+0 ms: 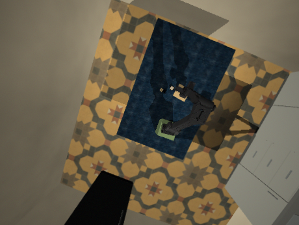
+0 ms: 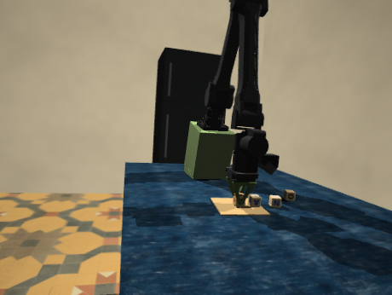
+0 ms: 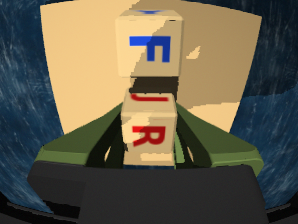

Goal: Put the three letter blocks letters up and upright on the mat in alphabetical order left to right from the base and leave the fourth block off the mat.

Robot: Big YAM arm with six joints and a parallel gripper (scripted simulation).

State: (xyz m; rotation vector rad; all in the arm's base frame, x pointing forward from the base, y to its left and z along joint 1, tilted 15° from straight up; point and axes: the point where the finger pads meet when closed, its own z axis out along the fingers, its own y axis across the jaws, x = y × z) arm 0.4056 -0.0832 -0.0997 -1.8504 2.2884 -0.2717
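My gripper (image 2: 241, 197) is shut on a cream block (image 3: 148, 129) whose two visible faces carry a red J and a red R. It holds the block low over the tan mat (image 2: 239, 207), close beside a block with a blue F on top (image 3: 149, 46), which lies on the mat. In the exterior view that block (image 2: 255, 199) sits just right of the fingers. Two more letter blocks (image 2: 275, 200) (image 2: 290, 194) lie off the mat on the blue table top. From above they show as small squares (image 1: 171, 87) (image 1: 161, 89) next to the mat (image 1: 178, 95). I cannot tell whether the held block touches the mat.
The arm's green base block (image 2: 209, 155) stands behind the mat and shows in the top view (image 1: 167, 129). A black cabinet (image 2: 183, 107) stands beyond the table. White cabinets (image 1: 276, 146) are off to one side. The table edge (image 2: 124, 222) runs left of the mat.
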